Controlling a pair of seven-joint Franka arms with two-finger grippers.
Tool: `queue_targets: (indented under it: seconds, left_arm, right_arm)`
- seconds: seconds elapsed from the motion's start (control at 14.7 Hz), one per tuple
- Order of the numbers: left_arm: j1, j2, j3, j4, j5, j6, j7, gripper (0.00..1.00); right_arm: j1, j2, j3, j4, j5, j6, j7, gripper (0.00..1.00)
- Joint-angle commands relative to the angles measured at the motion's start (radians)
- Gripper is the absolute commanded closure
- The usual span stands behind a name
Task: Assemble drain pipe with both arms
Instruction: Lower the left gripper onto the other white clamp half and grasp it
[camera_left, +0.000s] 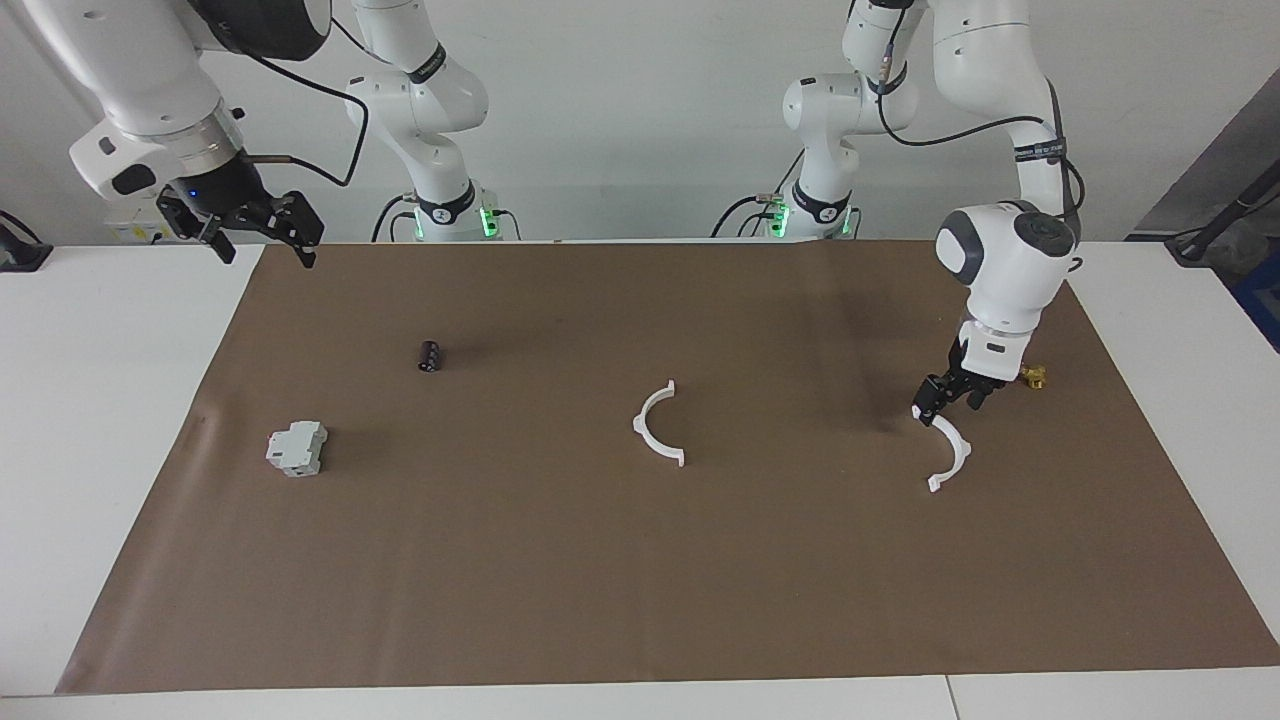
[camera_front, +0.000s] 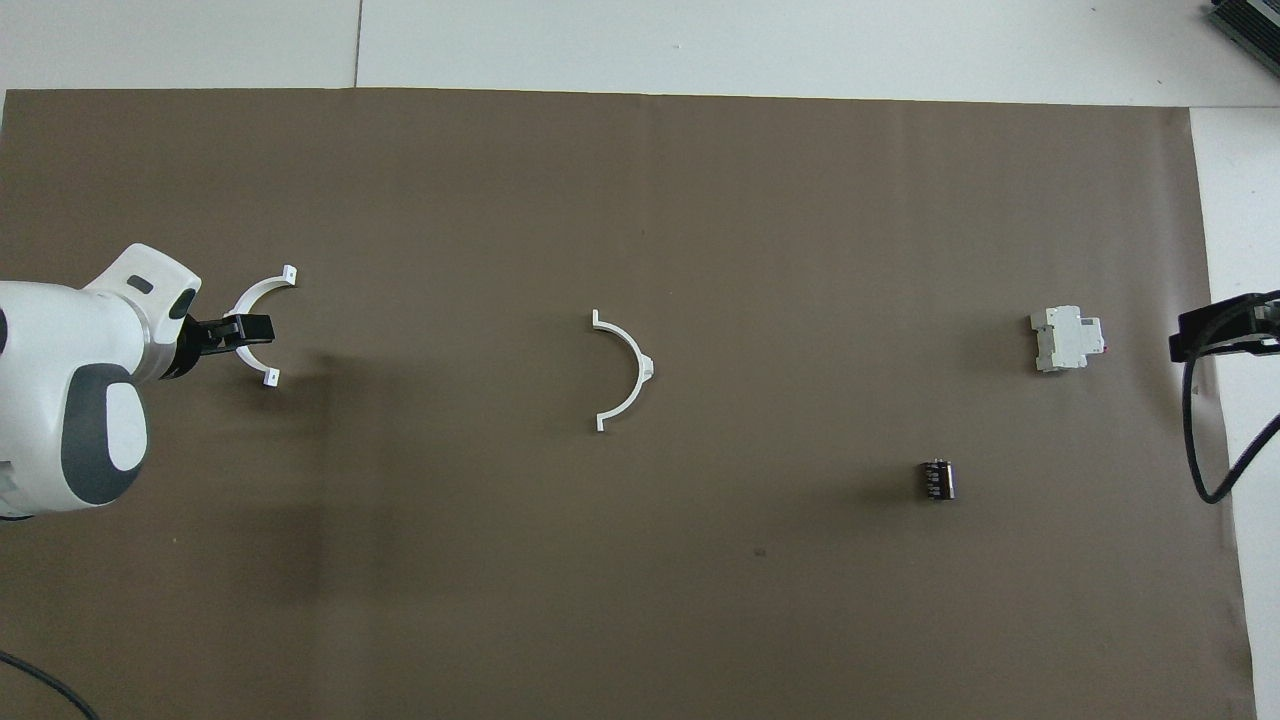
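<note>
The left end effector (camera_left: 937, 402) hovers open over one white half-ring (camera_left: 950, 455) at the desk's (camera_left: 120, 420) left-arm end — the right end effector (camera_left: 262, 228) waits raised, fingers spread wide.

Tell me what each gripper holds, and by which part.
The left gripper holds nothing yet; it hovers open over a white half-ring arc. The right gripper holds nothing.

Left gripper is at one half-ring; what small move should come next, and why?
Probably lower it slightly and close it on the half-ring: the left gripper hovers open over the end half-ring, while the right gripper waits raised over the mat's edge.
</note>
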Motion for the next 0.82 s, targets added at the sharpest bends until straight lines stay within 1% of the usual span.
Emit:
queue_targets:
  seconds: [0.0,0.07,0.2,0.27,0.34,0.41,0.68,0.75]
  left_arm:
    - [-0.008,0.019,0.003,-0.02,-0.001,0.058,-0.106,0.0]
    - [-0.014,0.032,0.003,-0.02,-0.001,0.095,-0.146,0.0]
    - [-0.014,0.063,0.001,-0.011,-0.001,0.118,-0.168,0.0]
    - [-0.013,0.075,0.001,-0.011,-0.001,0.129,-0.166,0.0]
    - [-0.01,0.086,0.003,-0.011,-0.001,0.148,-0.166,0.0]
    - [-0.004,0.088,0.001,-0.011,-0.001,0.156,-0.166,0.0]
    - [0.003,0.092,0.003,-0.008,-0.001,0.161,-0.143,0.0]
    - [0.001,0.092,0.003,-0.008,-0.001,0.158,-0.14,0.0]
  right_arm:
    - [0.049,-0.02,0.0,-0.041,-0.003,0.05,0.05,0.0]
    - [0.045,-0.023,0.0,-0.047,-0.003,0.048,0.052,0.0]
    - [0.042,-0.023,-0.011,-0.052,-0.002,0.048,0.039,0.0]
    - [0.01,-0.024,0.015,-0.038,-0.006,0.036,0.033,0.0]
    - [-0.037,-0.029,0.091,-0.026,-0.009,0.018,0.032,0.0]
    - [-0.042,-0.029,0.111,-0.02,-0.02,0.01,0.038,0.0]
    - [0.029,-0.021,0.018,0.011,-0.014,-0.015,0.036,0.0]
    - [0.033,-0.023,0.013,0.009,-0.011,-0.016,0.036,0.0]
